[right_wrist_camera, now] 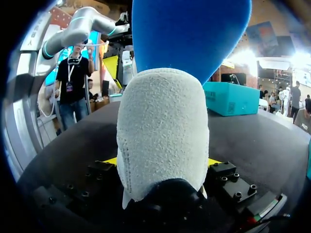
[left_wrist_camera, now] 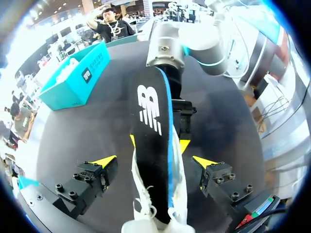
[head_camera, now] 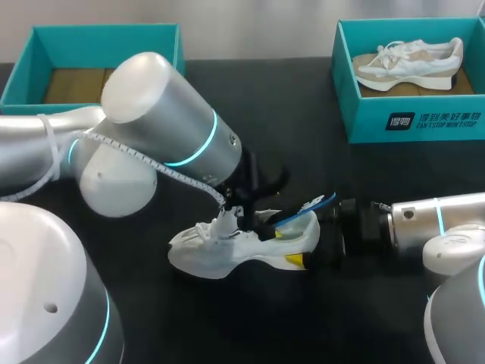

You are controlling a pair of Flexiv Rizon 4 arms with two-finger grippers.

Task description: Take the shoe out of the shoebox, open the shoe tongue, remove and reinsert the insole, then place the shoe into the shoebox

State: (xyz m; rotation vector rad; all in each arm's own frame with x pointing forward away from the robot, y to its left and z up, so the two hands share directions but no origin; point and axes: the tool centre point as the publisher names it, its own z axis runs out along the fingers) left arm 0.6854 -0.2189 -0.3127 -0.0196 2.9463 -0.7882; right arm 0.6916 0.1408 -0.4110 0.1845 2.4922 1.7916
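A white shoe (head_camera: 227, 250) lies on the black table with its toe toward my left. Its black insole with a blue edge (left_wrist_camera: 153, 126) sticks up out of the opening, over the heel. My left gripper (left_wrist_camera: 154, 161) hangs over the shoe, open wide, with the insole between its fingers and touching neither. My right gripper (right_wrist_camera: 163, 161) is shut on the shoe's heel (right_wrist_camera: 163, 131), a yellow tip showing on each side. The blue underside of the insole (right_wrist_camera: 189, 34) rises above the heel. In the head view my right gripper (head_camera: 307, 246) is at the heel end.
A teal shoebox (head_camera: 424, 114) at the back right holds another white shoe (head_camera: 409, 64). A second teal box (head_camera: 30, 68) stands at the back left, partly hidden by my left arm (head_camera: 167, 121).
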